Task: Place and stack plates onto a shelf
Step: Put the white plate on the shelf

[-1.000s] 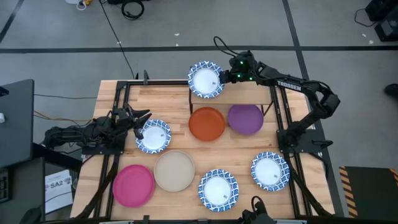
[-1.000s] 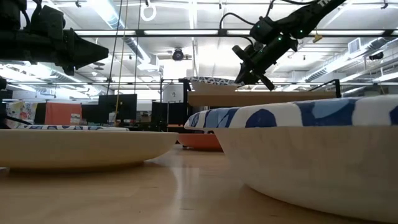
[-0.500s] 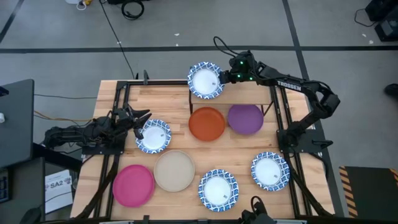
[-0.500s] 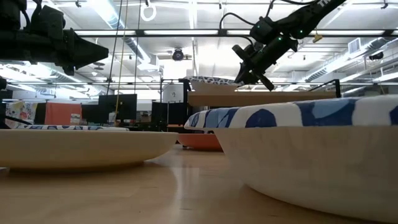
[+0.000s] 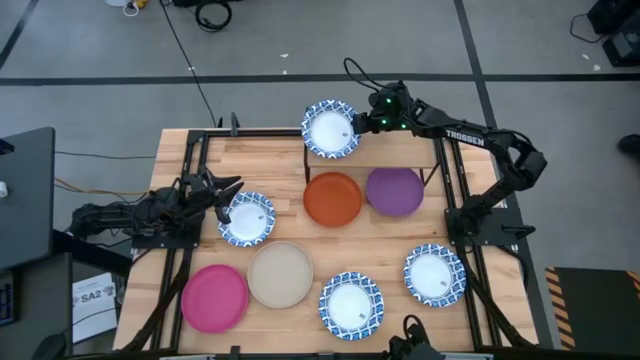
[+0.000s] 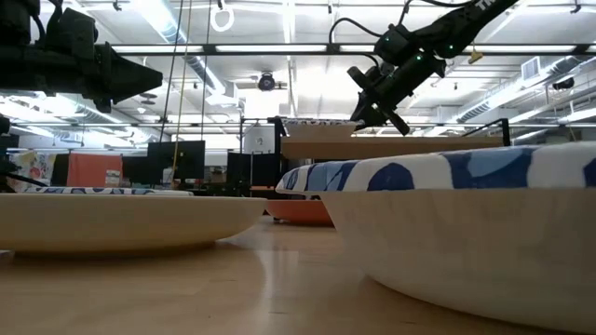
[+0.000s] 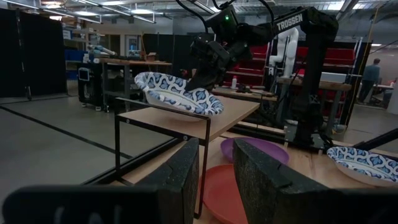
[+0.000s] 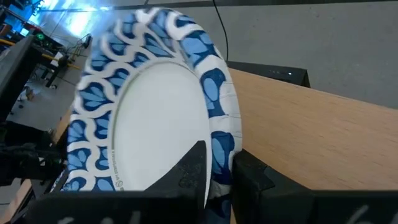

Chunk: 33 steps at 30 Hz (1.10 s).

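Right gripper [image 5: 358, 126] astride plate [image 5: 330, 129] rim, clamped or loosening, cannot tell. Plate just settled flatter onto shelf [image 5: 400, 148] beneath it. First placement nearly done.

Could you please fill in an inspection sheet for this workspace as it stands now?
Surface: plank-wood tabletop, bearing a small light-wood shelf on black metal legs.
Job's things: one blue-rimmed white plate on the shelf's left end, tilted; orange plate and purple plate in front of the shelf; pink plate, beige plate and three more blue-rimmed plates on the table.
Clutter: nothing seen.
Grippers: right gripper pinching the shelf plate's rim; left gripper open, beside a blue-rimmed plate.
Cables: black cables on the floor.
Surroundings: grey floor; black monitor at left.
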Each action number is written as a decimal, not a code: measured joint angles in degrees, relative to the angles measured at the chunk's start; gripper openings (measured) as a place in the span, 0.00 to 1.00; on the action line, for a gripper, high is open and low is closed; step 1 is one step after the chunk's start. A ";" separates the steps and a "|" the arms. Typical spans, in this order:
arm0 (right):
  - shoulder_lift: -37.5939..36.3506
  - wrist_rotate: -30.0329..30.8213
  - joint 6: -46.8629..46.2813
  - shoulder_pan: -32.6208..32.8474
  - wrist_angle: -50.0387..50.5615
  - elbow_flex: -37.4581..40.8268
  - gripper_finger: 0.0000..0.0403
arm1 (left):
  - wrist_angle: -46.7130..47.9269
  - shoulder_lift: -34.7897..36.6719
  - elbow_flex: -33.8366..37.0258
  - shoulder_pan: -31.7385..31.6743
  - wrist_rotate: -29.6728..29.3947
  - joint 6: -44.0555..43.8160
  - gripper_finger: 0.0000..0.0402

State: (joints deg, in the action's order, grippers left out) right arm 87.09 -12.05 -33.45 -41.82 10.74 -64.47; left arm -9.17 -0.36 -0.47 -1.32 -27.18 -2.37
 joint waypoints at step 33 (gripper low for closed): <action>-0.07 4.68 4.66 0.00 -2.17 0.02 0.55 | 0.00 0.02 0.00 0.01 0.00 -0.02 0.26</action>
State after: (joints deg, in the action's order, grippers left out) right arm 87.02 -7.37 -28.79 -41.82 8.57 -64.45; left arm -9.17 -0.34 -0.47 -1.30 -27.18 -2.39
